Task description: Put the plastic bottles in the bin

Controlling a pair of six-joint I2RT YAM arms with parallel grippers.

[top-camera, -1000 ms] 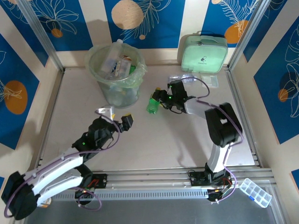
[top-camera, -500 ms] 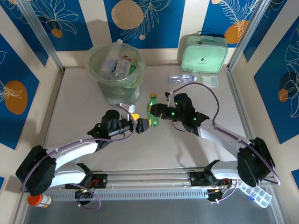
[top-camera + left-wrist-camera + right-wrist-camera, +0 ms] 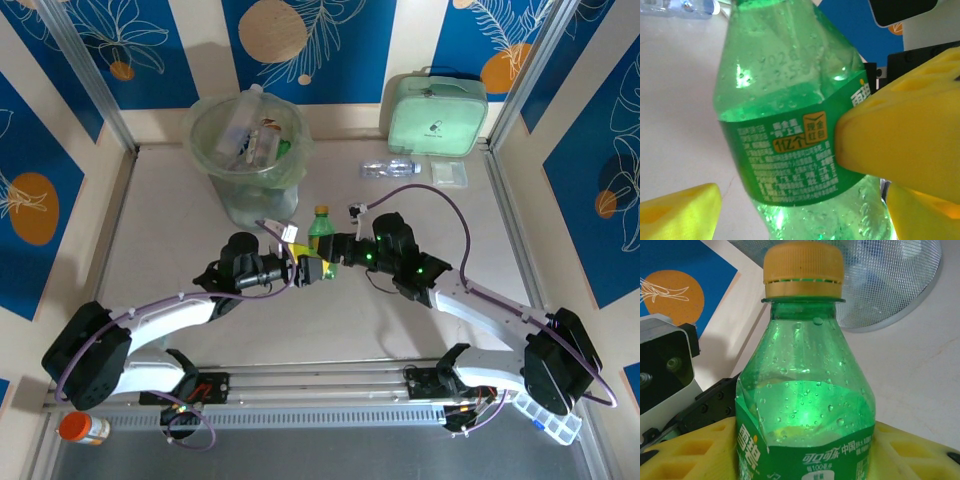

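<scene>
Brought left hand (image 3: pixel 312 268) in closer vs. half a sec ago, and a full sec ago had it just in front of bin: now spread round lower body of green bottle (image 3: pixel 319 238), own fingers (image 3: pixel 680 210) apart from the label in left wrist view, not yet squeezing. Still pinching same bottle w/ right hand (image 3: pixel 336 250), fingers (image 3: pixel 685 450) pressed on both sides below the shoulder, yellow cap (image 3: pixel 803 267) up. Bottle upright over mid-tabletop (image 3: pixel 160 230), nr bin (image 3: pixel 197 140) but not touching; lifted off the table. Reads as hand-over, right to left, approx. halfway: probably need to close left, then let go w/ right. Several bottles already in bin. Left to do besides: one clear bottle (image 3: pixel 388 167) lying at far edge, beside a clear packet (image 3: pixel 448 172), nr mint-green case (image 3: pixel 437 110). Orange-capped jar (image 3: pixel 80 428) by left base, not for binning. In the way: right hand's finger (image 3: pixel 900 130) crowding the label, so little room for left grip; bin rim likely higher than bottle, so needs a further lift first.
</scene>
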